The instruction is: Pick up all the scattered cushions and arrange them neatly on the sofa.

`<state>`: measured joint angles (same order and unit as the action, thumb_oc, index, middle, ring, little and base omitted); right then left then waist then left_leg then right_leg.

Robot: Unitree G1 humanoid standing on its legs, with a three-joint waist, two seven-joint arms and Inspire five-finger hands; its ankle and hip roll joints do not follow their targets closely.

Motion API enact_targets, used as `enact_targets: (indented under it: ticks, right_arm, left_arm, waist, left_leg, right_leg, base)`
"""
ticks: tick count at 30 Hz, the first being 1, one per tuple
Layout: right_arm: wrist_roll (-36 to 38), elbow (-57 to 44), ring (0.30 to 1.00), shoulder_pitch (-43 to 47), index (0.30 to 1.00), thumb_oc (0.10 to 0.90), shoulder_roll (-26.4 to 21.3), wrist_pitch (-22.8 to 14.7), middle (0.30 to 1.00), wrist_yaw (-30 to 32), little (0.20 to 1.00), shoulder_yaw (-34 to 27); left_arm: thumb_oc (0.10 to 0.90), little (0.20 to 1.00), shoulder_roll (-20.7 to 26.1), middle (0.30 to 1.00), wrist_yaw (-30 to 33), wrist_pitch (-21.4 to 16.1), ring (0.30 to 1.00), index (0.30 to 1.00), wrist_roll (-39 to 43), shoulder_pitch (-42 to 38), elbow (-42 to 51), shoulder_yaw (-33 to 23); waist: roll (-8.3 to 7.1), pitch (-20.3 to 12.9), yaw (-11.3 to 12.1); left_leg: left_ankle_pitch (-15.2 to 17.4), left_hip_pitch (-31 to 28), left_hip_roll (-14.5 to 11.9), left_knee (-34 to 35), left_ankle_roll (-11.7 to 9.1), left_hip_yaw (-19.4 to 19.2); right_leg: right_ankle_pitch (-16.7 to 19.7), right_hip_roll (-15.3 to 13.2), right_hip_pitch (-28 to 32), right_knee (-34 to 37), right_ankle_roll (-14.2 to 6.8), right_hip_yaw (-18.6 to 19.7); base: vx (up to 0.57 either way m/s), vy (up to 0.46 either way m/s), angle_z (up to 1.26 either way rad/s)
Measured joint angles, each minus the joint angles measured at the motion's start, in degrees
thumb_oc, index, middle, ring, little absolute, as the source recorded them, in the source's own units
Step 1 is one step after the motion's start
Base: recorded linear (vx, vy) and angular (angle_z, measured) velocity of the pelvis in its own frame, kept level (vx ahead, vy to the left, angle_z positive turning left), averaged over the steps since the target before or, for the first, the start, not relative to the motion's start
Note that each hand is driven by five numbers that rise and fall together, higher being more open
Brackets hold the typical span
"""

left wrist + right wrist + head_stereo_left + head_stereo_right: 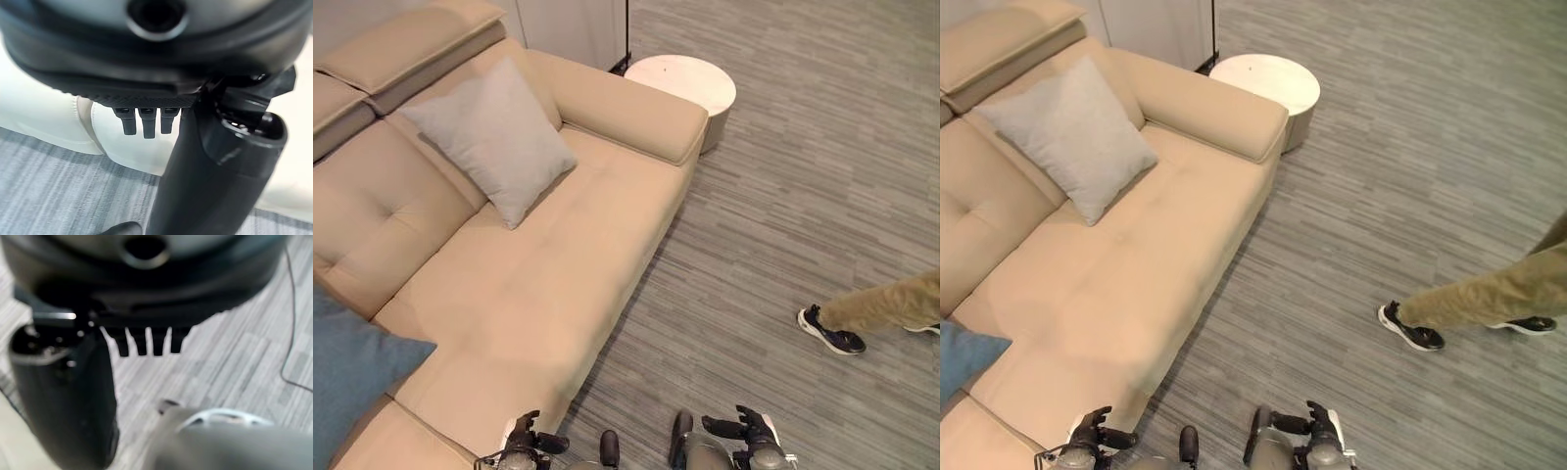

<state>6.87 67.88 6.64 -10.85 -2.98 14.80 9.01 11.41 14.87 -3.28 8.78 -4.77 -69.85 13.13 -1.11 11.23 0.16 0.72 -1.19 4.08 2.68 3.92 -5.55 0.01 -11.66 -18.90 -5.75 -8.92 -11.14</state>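
Note:
A light grey cushion (489, 137) leans against the backrest of the beige sofa (538, 294), near its right armrest. A blue cushion (347, 367) rests on the sofa's left part, by the view's left edge. My left hand (524, 446) hangs low at the sofa's front edge, fingers relaxed and empty. My right hand (749, 431) hangs over the floor, also open and empty. In the wrist views the fingers (144, 125) of the left hand and the fingers (146, 342) of the right hand point straight out, holding nothing.
A round white side table (685, 83) stands past the sofa's right armrest. A person's leg in tan trousers and a black shoe (832, 333) stands on the grey striped floor (783, 196) to the right.

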Motion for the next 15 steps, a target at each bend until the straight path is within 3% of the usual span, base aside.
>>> enact_targets:
  ticks: [2, 3, 4, 5, 7, 8, 10, 11, 12, 13, 15]
  right_arm:
    - [-0.06, 0.66, 0.900, -0.53, 0.900, 0.800, 0.24, 0.30, 0.900, -0.13, 0.900, 0.00]
    - [-0.05, 1.23, 0.900, -0.74, 0.900, 0.800, 0.20, 0.31, 0.900, -0.32, 0.900, 0.01]
    - [-0.05, 1.48, 0.900, -1.05, 0.900, 0.800, 0.03, 0.36, 0.900, -0.31, 0.900, -0.02]
    - [-0.05, 1.55, 0.900, -1.45, 0.900, 0.800, -0.65, 0.39, 0.900, -0.40, 0.900, -0.08]
    - [-0.05, 1.54, 0.900, -2.24, 0.900, 0.800, -0.78, 0.45, 0.900, -0.41, 0.900, -0.53]
    - [0.03, 1.39, 0.900, -1.22, 0.900, 0.800, -1.10, 0.46, 0.900, -0.34, 0.900, -0.70]
    - [0.11, 1.39, 0.900, -1.45, 0.900, 0.800, -1.50, 0.33, 0.900, -0.31, 0.900, -0.90]
    - [0.14, 0.98, 0.900, -1.30, 0.900, 0.800, -2.09, 0.16, 0.900, -0.30, 0.900, -0.43]
    - [0.23, 0.82, 0.900, -1.26, 0.900, 0.800, -2.43, 0.00, 0.900, -0.33, 0.900, -0.50]
    - [0.26, 0.91, 0.900, -0.95, 0.900, 0.800, -2.52, -0.08, 0.900, -0.30, 0.900, -0.39]
    - [0.66, 1.32, 0.900, -0.30, 0.900, 0.800, -2.39, 0.00, 0.900, -0.24, 0.900, 0.70]
  left_arm:
    - [0.800, 0.900, -0.04, 0.900, 0.02, -0.13, 0.900, 0.900, -0.03, 1.38, 0.16, -0.21]
    - [0.800, 0.900, 0.05, 0.900, 0.06, -0.18, 0.900, 0.900, 0.01, 1.78, 0.18, -0.45]
    - [0.800, 0.900, -0.04, 0.900, 0.26, -0.21, 0.900, 0.900, -0.03, 2.08, 0.31, -0.38]
    - [0.800, 0.900, -0.96, 0.900, 0.65, -0.20, 0.900, 0.900, -0.02, 2.52, 0.21, -0.40]
    - [0.800, 0.900, -1.06, 0.900, 0.52, -0.20, 0.900, 0.900, 0.00, 2.27, 0.26, -0.38]
    - [0.800, 0.900, -1.20, 0.900, 0.48, -0.34, 0.900, 0.900, 0.04, 1.90, -0.05, -0.67]
    - [0.800, 0.900, -1.40, 0.900, 0.33, -0.53, 0.900, 0.900, 0.21, 0.60, 0.38, -0.91]
    - [0.800, 0.900, -1.86, 0.900, 0.30, -0.72, 0.900, 0.900, 0.19, -0.14, 0.72, -1.64]
    - [0.800, 0.900, -2.24, 0.900, 0.32, -0.75, 0.900, 0.900, 0.18, -0.44, 0.77, -2.20]
    - [0.800, 0.900, -2.55, 0.900, 0.25, -0.71, 0.900, 0.900, 0.16, -1.01, 1.01, -1.83]
    - [0.800, 0.900, -3.18, 0.900, -0.62, -0.90, 0.900, 0.900, 0.28, -1.01, 2.52, -1.91]
  waist:
    - [-1.15, 0.01, -0.79]
    - [-1.21, -0.09, -0.92]
    - [-0.79, -0.55, -1.00]
    - [1.21, -1.58, -1.10]
    - [1.28, -1.74, -0.84]
    - [0.86, -1.83, -0.82]
    - [-0.51, -1.82, -0.68]
    - [-0.52, -1.82, 0.60]
    - [-0.73, -1.70, 0.59]
    - [-0.46, -1.61, 0.65]
    - [-0.90, -1.30, 0.75]
  left_leg:
    - [1.02, -3.43, -0.01, 1.18, -1.29, 1.01]
    - [1.85, -4.64, -0.40, 1.49, -2.07, 1.84]
    - [2.90, -5.13, -1.61, 1.35, -2.64, 2.51]
    - [3.75, -5.58, -4.69, 0.91, -4.03, 3.08]
    - [4.56, -4.52, -6.17, -3.54, -5.04, 3.30]
    - [4.47, -1.51, -7.12, -10.44, -5.80, 3.87]
    - [3.99, 4.95, -6.38, -23.69, -7.68, 4.45]
    - [2.09, 8.84, -7.02, -32.13, -10.54, 5.24]
    - [-0.18, 11.05, -7.53, -35.85, -11.10, 6.06]
    - [-0.22, 13.52, -7.97, -40.78, -11.24, 5.56]
    - [0.63, 16.33, -8.01, -40.02, -10.10, 4.35]
  right_leg:
    - [3.35, -0.20, 1.70, 0.67, 1.31, 0.08]
    - [5.41, 0.39, 2.37, 0.37, 3.10, 0.11]
    - [7.19, 1.25, 2.54, -0.37, 4.13, -0.06]
    - [6.77, 3.96, 3.53, -0.70, 5.18, -1.31]
    - [6.80, 5.94, 5.91, 1.34, 7.51, -2.47]
    - [6.36, 6.53, 8.02, 3.67, 8.31, -3.15]
    - [6.74, 6.24, 10.02, 6.26, 9.91, -3.66]
    - [6.70, 6.62, 11.08, 6.63, 11.61, -3.60]
    - [5.34, 7.06, 11.58, 6.76, 13.44, -3.59]
    - [5.18, 7.36, 12.61, 7.19, 13.69, -4.40]
    - [3.72, 8.13, 14.76, 8.18, 14.38, -5.14]
  base:
    - [0.28, -0.235, 0.30]
    - [0.32, -0.268, 0.29]
    - [0.30, -0.263, 0.20]
    - [0.26, -0.273, 0.17]
    - [0.17, -0.263, 0.14]
    - [0.11, -0.271, 0.19]
    - [0.09, -0.231, 0.08]
    - [0.15, -0.244, -0.08]
    - [0.15, -0.243, 0.00]
    - [0.21, -0.148, 0.22]
    - [0.28, -0.130, 0.21]
